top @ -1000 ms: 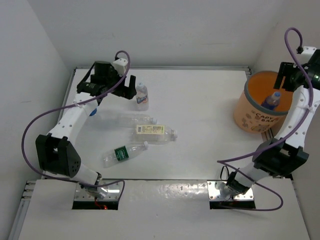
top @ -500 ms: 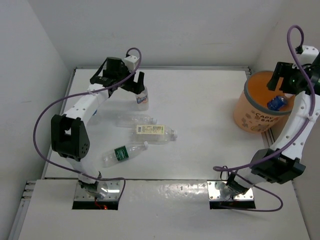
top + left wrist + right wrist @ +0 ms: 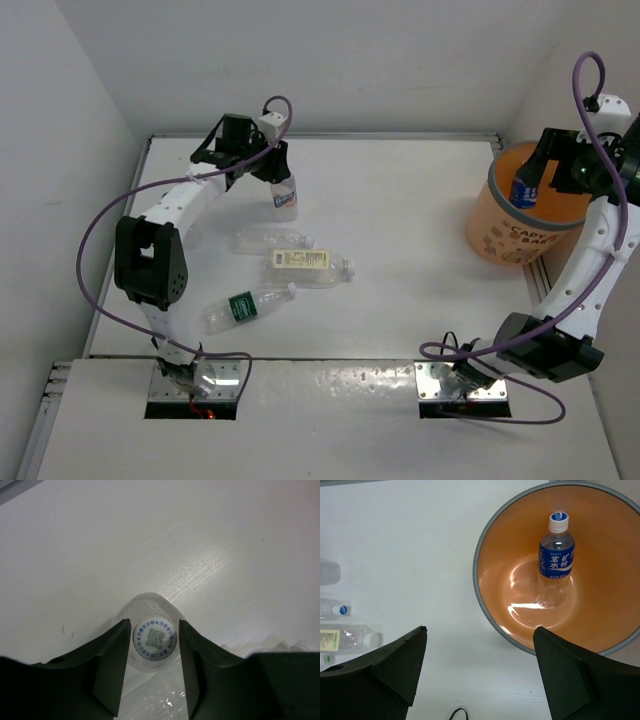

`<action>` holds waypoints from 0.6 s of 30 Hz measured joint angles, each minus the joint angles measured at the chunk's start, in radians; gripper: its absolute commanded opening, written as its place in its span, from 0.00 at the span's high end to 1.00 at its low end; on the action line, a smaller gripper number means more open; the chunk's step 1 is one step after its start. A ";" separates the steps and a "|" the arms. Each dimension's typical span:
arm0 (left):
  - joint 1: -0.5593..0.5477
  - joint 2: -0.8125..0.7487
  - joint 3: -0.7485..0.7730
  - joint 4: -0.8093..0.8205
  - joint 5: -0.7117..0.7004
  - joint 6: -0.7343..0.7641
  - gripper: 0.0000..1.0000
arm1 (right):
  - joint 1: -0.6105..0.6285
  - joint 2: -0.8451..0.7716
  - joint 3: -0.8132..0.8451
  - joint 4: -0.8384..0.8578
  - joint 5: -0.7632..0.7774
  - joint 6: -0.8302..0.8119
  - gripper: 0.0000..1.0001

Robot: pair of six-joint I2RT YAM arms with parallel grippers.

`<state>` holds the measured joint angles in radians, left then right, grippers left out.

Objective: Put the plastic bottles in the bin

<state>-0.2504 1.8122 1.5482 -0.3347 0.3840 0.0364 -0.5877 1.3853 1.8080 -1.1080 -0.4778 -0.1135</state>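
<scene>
An upright clear bottle (image 3: 285, 198) with a white and blue label stands at the back left of the table. My left gripper (image 3: 277, 172) is shut on it; its dark fingers (image 3: 112, 660) press the neck on both sides of the white cap (image 3: 155, 638). Three more bottles lie near mid-table: a nearly unlabelled one (image 3: 268, 239), a cream-labelled one (image 3: 308, 262) and a green-labelled one (image 3: 245, 307). The orange bin (image 3: 508, 236) stands at the right edge. A blue-labelled bottle (image 3: 556, 560) rests inside it. My right gripper (image 3: 479, 628) hangs open above the bin's grey rim (image 3: 481, 597), holding nothing.
White walls enclose the table at the back and on both sides. A purple cable loops from each arm, the left one (image 3: 95, 250) out over the table's left side. The lying bottles also show at the left edge of the right wrist view (image 3: 345, 638).
My left gripper has come over the upright bottle and shut on its neck. My right gripper has opened wider, and the blue-labelled bottle has shifted inside the bin.
</scene>
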 measured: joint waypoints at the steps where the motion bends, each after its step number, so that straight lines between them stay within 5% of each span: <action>1: 0.000 0.002 0.000 0.000 -0.001 0.000 0.63 | 0.000 -0.001 0.000 -0.002 -0.010 0.000 0.14; 7: -0.001 0.002 0.000 0.007 -0.003 0.007 0.99 | 0.008 -0.012 -0.002 -0.003 -0.116 0.000 0.10; 13: 0.007 -0.055 0.008 -0.014 0.048 -0.026 1.00 | 0.100 -0.085 -0.019 0.048 -0.268 0.013 0.00; 18: 0.023 -0.205 0.039 0.043 0.233 -0.148 1.00 | 0.210 -0.227 -0.140 0.275 -0.408 0.113 0.00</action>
<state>-0.2272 1.6073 1.5875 -0.2920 0.6170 -0.1120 -0.3779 1.1580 1.6676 -0.8330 -0.8860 -0.0006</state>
